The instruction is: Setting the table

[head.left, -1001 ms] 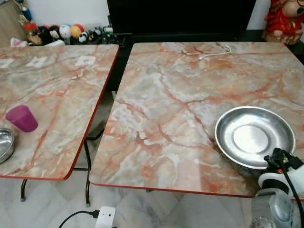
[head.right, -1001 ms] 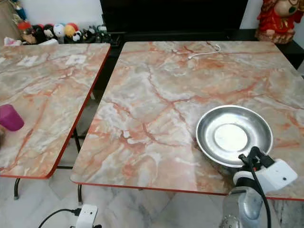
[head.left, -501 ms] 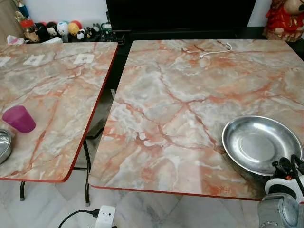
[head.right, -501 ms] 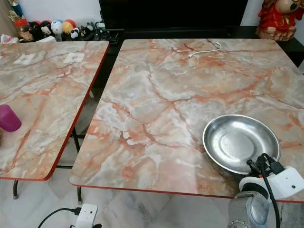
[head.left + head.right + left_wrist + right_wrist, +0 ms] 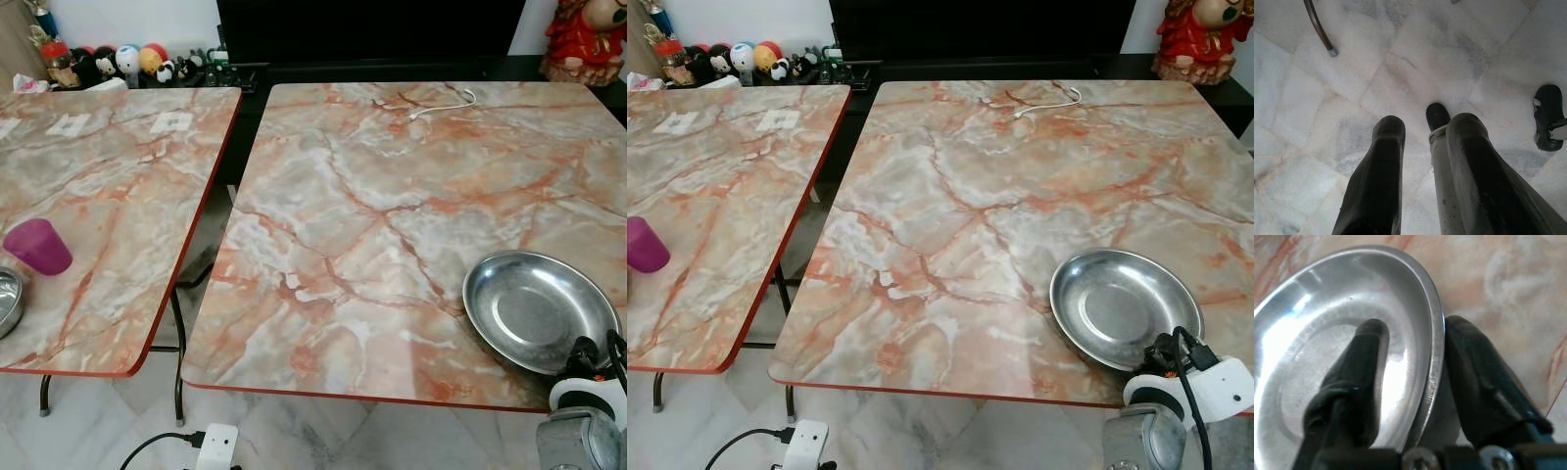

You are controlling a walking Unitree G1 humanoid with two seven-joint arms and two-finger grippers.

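A round steel plate rests near the front right corner of the right marble table. My right gripper is open around the steel plate's near rim, one finger inside the dish and the other outside. From the head, the right gripper meets the plate's near edge above its white wrist. On the left table stand a purple cup and, at the picture's edge, a steel bowl. My left gripper hangs open over the marble floor.
A white cable lies at the far side of the right table. A gap with table legs separates the two tables. My left gripper's white housing hangs above the floor. Toys and a red figurine stand behind.
The steel plate has moved toward the table's near right corner, drawn along by my right gripper. The view has shifted slightly.
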